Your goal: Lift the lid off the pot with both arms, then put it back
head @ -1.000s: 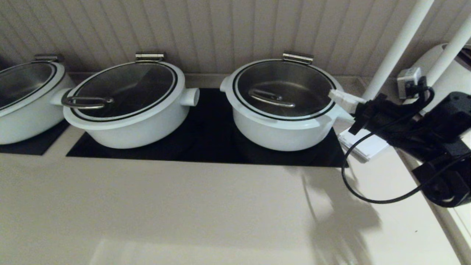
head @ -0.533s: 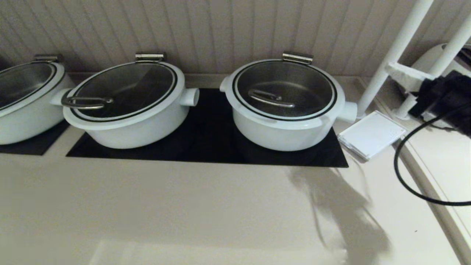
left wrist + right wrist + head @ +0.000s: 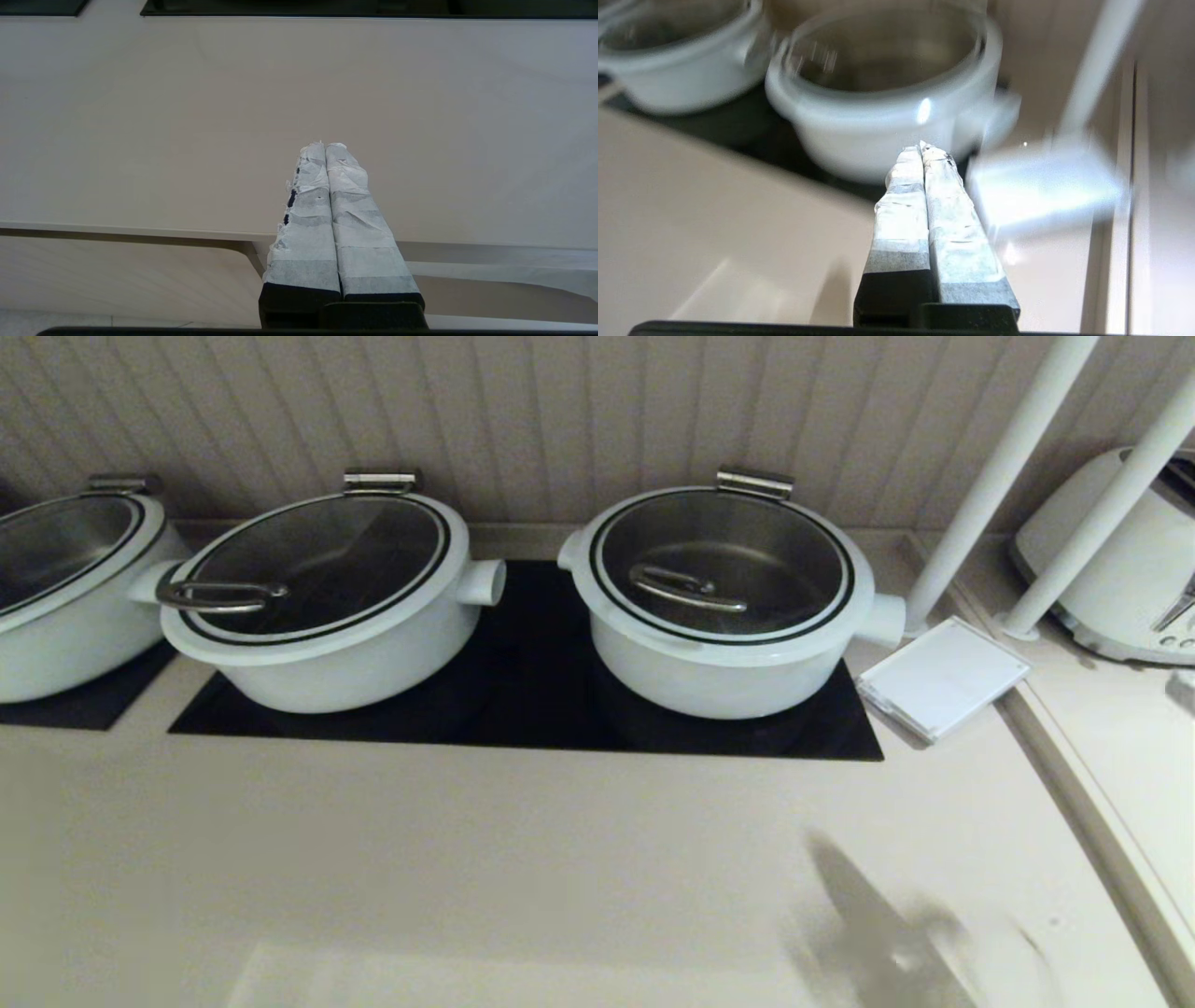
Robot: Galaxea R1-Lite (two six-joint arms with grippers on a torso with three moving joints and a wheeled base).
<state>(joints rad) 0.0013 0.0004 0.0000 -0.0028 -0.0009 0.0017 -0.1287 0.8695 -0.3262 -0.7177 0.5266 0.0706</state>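
Note:
The deep white pot (image 3: 728,663) stands on the black cooktop (image 3: 532,709) at the right, with the glass lid (image 3: 724,555) seated on it and its steel bar handle (image 3: 686,586) across the centre. Neither arm shows in the head view. My right gripper (image 3: 922,147) is shut and empty, held over the counter short of the pot (image 3: 878,135). My left gripper (image 3: 325,145) is shut and empty over the counter's front edge, far from the pot.
A wider white pot (image 3: 327,644) with a loop-handled lid sits left of it, another pot (image 3: 56,616) at far left. A white flat box (image 3: 943,677) lies right of the cooktop. Two white poles (image 3: 999,476) and a white appliance (image 3: 1120,569) stand at the right.
My right arm has drawn back from the pot's right side handle, swung right and left the head view. The pot and lid have not moved.

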